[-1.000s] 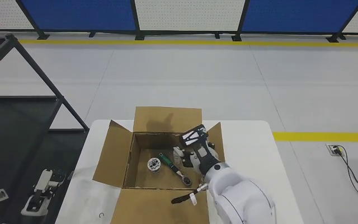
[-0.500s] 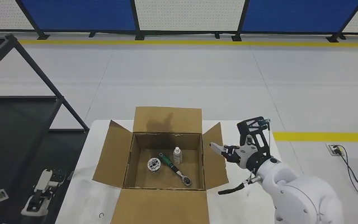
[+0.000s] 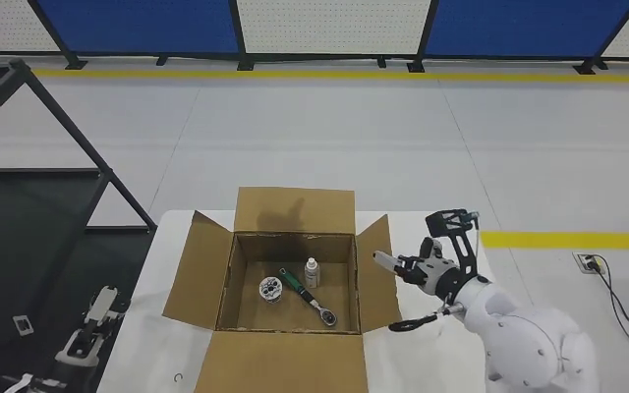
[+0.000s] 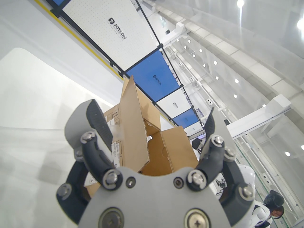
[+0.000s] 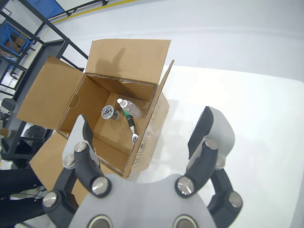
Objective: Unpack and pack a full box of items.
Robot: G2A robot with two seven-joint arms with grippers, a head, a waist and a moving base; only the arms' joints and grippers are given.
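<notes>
An open cardboard box (image 3: 295,211) stands on the white table (image 3: 432,344) with all its flaps folded out. Inside it are a small clear bottle (image 3: 311,268) (image 5: 130,108), a green-handled ratchet wrench (image 3: 307,297) (image 5: 130,125) and a round metal part (image 3: 270,287) (image 5: 108,113). My right gripper (image 3: 418,248) (image 5: 144,124) hangs open and empty above the table, just right of the box's right flap (image 3: 376,275). Low beyond the table's left edge, my left gripper (image 3: 103,300) (image 4: 154,119) is open and empty, facing the box's outer wall (image 4: 133,131).
A dark metal rack (image 3: 59,128) stands to the left of the table. Bare table lies right of the box under my right arm. A yellow floor line (image 3: 550,239) and blue and white partition panels (image 3: 334,25) lie beyond.
My right gripper has pulled out from over the box's right side to above the table beside the right flap. My left gripper has shifted slightly at the lower left.
</notes>
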